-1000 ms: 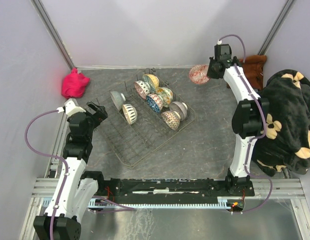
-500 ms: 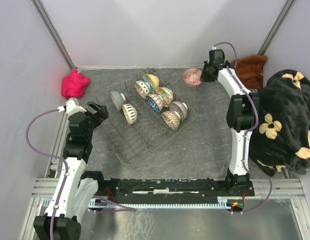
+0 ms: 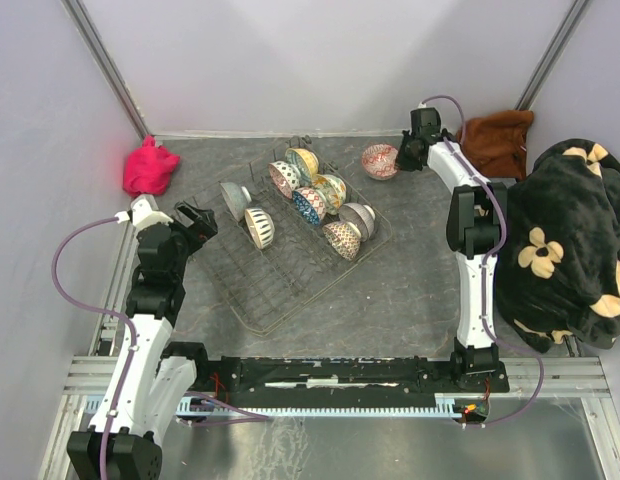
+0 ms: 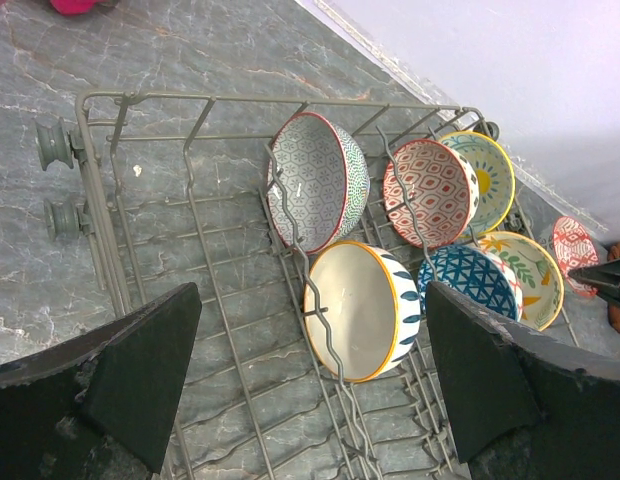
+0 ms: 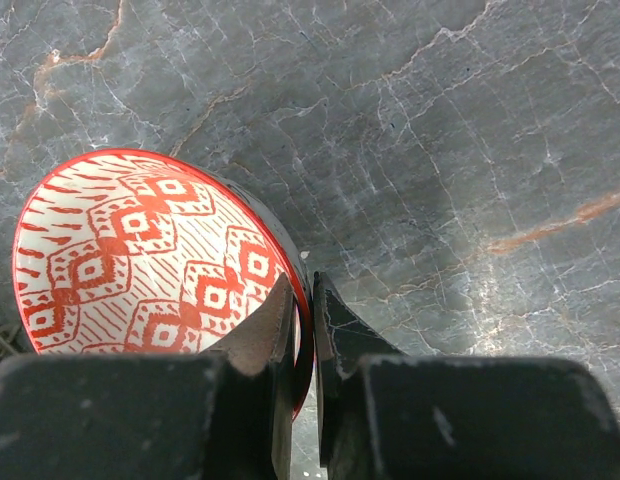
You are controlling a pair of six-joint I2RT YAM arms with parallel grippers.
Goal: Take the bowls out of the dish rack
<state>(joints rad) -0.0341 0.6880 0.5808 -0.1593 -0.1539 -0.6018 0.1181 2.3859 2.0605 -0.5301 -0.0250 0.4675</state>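
Top external view: over the last second the right gripper has carried the red-patterned bowl leftward and lower toward the worktop. That bowl is clear of the dish rack and looks nearly ready to set down. The gripper is pinched almost closed on the bowl's rim, and the arm is stretched far forward. The other bowls sit in the rack, further to the gripper's left.

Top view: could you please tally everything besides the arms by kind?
Bowls: 9 (8 in the rack, 1 red-patterned bowl in the right gripper)
Dish rack: 1
Cloths: 3 (pink cloth, brown cloth, black floral blanket)
Total: 13
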